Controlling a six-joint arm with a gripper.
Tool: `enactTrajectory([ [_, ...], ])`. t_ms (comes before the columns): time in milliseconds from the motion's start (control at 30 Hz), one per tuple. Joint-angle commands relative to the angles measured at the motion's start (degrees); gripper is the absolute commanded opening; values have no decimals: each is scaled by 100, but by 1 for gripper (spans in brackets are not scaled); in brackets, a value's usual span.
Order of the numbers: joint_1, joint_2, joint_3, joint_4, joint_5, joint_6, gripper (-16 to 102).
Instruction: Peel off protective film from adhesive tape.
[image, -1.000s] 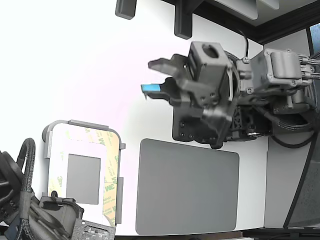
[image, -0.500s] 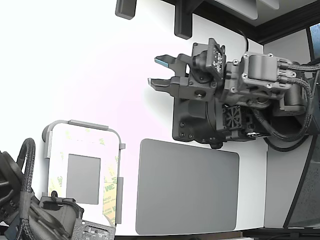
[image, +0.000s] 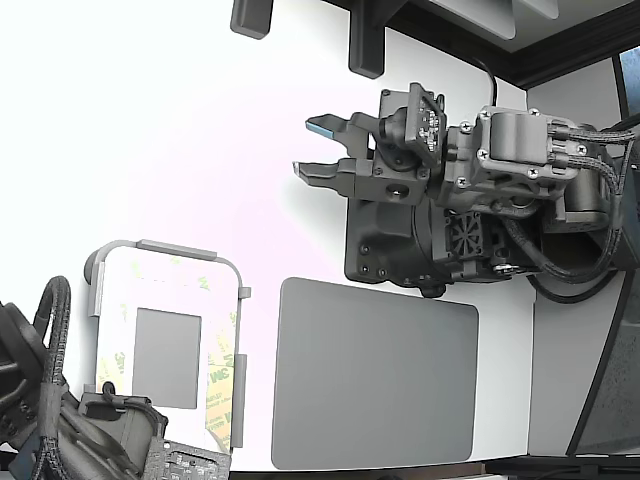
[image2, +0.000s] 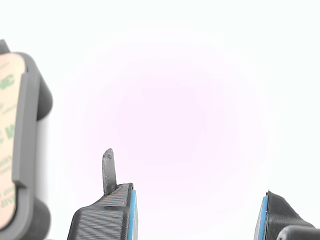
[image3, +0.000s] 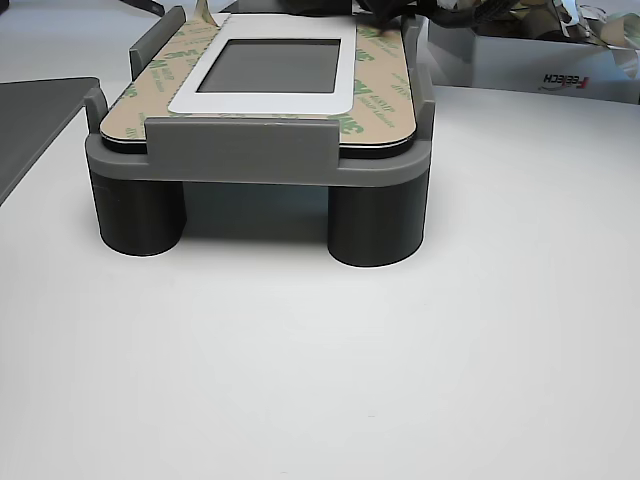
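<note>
The protective film (image3: 375, 88) is a pale yellow-green liner with green 3M print. It lies, one far corner curled up, around the white panel (image3: 262, 103) with its grey square, held in the grey frame (image3: 240, 150). In the exterior view the film (image: 226, 375) shows at the lower left. The adhesive tape is hidden under the film. My gripper (image: 311, 147) is open and empty, well above and to the right of the frame in that view. In the wrist view the gripper (image2: 195, 220) holds nothing, and the film (image2: 7, 145) sits at the picture's edge. A thin dark tab (image2: 108, 170) sticks out from one finger.
A large grey mat (image: 375, 375) lies to the right of the frame in the exterior view, below the arm's black base (image: 400, 245). Cables and a second arm's parts (image: 60, 420) crowd the lower left corner. A white box (image3: 530, 55) stands behind the frame.
The wrist has turned, so both fingers now lie spread side by side in the exterior view. Over the last half second the gripper has drifted slightly left. The frame and film have not moved.
</note>
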Motion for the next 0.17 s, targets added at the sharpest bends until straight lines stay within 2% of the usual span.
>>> enactTrajectory([
  [0, -97, 123, -132, -35, -9, -9, 100],
  [133, -97, 123, -132, -35, -9, -9, 100],
])
